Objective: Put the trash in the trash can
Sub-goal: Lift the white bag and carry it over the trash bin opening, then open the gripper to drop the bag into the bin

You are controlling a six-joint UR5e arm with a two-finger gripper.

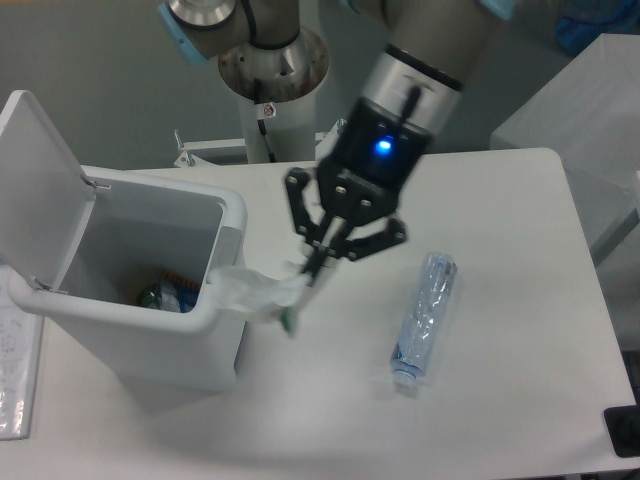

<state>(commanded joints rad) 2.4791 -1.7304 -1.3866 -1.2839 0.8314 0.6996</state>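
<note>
The gripper (312, 268), jaws pinched on the crumpled wrapper (250, 292), carries it through the air towards the open trash can (150, 345), apparently to drop it in, while the crushed bottle (424, 318) waits on the desk (510, 210).

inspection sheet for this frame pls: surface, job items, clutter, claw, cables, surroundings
Surface: white table, bare where visible.
Job's things: crumpled clear wrapper with green strip hangs from the claw on its way to the trash can; the can's lid is open and upright. Crushed clear bottle lies flat on the table, apart from the claw.
Clutter: some items already in the can, too small to identify.
Claw: claw shut on the wrapper, blue light lit on its body.
Cables: black cable by the arm base behind the table.
Surroundings: arm base column behind the table; dark object at the lower right edge, unidentifiable.
</note>
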